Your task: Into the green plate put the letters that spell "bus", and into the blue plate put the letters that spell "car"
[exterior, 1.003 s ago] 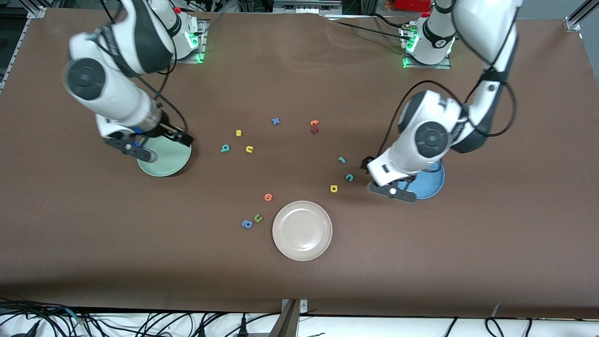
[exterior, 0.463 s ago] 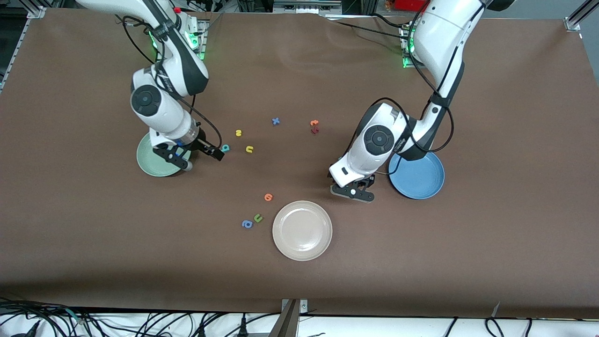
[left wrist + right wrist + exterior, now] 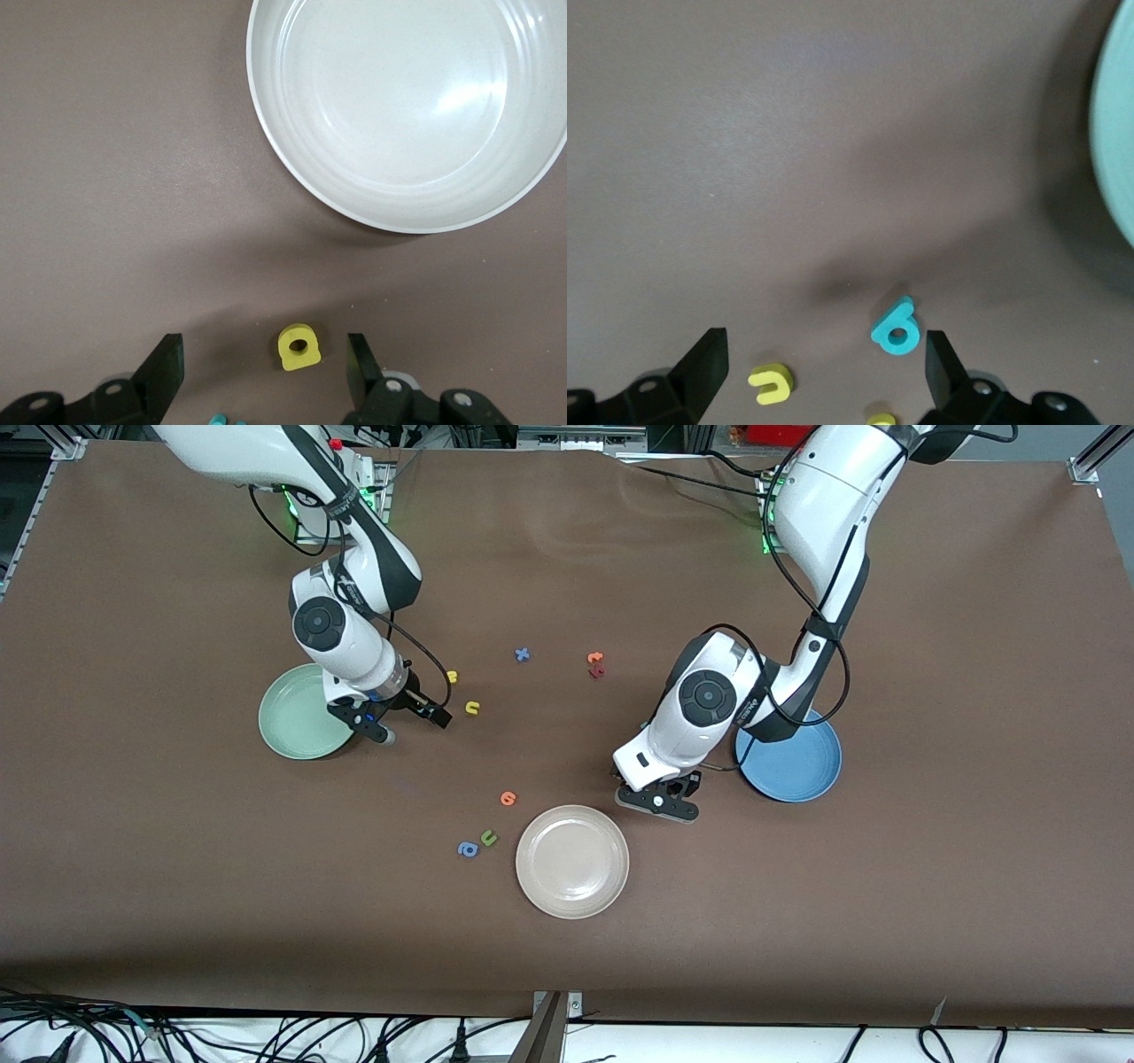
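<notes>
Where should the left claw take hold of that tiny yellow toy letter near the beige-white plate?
Pinch the tiny yellow toy letter across its two straight outer edges, coming straight down. It lies flat on the brown table, too thin for a sideways approach, and the open left gripper hangs over it, straddling those edges.

Robotics lab, test bench setup. Two white Franka arms bolted on metal base plates with green status lights, along one edge of a big worktop covered in plain brown sheet. Aluminium frame corners at the worktop ends. Loose black cables bunched along the edge nearest the front camera, more cabling running off the arm bases. Toy foam letters and plastic plates laid out as props, nothing domestic around.
</notes>
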`<state>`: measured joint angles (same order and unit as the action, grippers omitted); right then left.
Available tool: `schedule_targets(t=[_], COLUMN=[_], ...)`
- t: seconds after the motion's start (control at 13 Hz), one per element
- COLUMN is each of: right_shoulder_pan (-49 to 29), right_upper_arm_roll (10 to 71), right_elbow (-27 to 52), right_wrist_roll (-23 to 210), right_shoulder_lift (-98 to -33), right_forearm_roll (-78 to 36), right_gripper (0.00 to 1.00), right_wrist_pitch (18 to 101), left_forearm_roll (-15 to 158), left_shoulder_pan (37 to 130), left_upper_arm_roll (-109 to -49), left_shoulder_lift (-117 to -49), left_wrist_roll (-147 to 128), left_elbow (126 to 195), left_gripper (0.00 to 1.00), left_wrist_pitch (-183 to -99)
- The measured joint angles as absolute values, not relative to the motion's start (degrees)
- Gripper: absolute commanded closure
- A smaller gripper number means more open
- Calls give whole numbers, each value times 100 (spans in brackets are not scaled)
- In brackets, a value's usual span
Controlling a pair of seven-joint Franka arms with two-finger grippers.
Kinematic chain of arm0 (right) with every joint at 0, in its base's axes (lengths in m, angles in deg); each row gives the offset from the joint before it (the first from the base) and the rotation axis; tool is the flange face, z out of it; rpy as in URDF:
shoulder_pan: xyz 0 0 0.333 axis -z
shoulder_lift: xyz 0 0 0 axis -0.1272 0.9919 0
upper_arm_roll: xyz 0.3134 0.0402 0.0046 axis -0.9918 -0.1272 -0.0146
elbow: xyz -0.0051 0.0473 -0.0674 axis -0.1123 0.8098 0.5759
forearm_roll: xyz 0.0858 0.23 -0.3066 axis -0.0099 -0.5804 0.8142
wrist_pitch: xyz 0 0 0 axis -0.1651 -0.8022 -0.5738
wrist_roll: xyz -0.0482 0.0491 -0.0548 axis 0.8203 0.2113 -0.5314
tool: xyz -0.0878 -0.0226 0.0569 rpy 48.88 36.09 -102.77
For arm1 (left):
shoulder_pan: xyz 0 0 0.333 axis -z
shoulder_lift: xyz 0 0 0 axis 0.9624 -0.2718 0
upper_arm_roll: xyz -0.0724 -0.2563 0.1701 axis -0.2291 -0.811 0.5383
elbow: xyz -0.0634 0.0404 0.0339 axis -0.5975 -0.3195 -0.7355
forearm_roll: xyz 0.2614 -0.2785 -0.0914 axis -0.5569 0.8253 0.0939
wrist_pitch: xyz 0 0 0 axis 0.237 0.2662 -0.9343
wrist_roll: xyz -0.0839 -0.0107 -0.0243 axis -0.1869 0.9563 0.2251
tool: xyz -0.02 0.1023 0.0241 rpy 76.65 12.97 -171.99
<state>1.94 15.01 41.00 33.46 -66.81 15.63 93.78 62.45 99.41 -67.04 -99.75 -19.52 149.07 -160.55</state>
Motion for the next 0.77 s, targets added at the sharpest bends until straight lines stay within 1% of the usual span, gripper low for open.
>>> schedule_targets(t=[0.23, 0.31, 0.39, 0.54, 0.62, 0.69, 0.77], right_shoulder_pan=[197, 197, 197, 197, 196, 198, 198], right_upper_arm_roll=[1526, 1526, 1526, 1526, 1526, 1527, 1526], right_elbow=[4137, 4165, 4193, 4252, 4279, 4287, 4287], right_wrist_roll=[3346, 3346, 3346, 3345, 3345, 3345, 3345], right_shoulder_lift=[-6488, -6440, -6390, -6298, -6272, -6276, -6280], right_forearm_roll=[1563, 1563, 1563, 1563, 1564, 1564, 1564], right_gripper=[2, 5, 13, 23, 36, 44, 54], right_wrist_pitch=[9397, 9396, 9396, 9396, 9396, 9393, 9391], left_forearm_roll=[6244, 6244, 6244, 6243, 6242, 6242, 6242], left_shoulder_pan=[9946, 9948, 9950, 9952, 9953, 9954, 9959], left_upper_arm_roll=[-6703, -6702, -6701, -6699, -6698, -6695, -6692], left_shoulder_lift=[-10050, -10068, -10076, -10078, -10082, -10098, -10124], left_wrist_roll=[-1952, -1952, -1952, -1938, -1927, -1921, -1911], left_elbow=[14876, 14871, 14869, 14868, 14868, 14868, 14867], left_gripper=[17, 17, 17, 17, 17, 18, 18], left_wrist_pitch=[-16055, -16055, -16055, -16055, -16055, -16055, -16055])
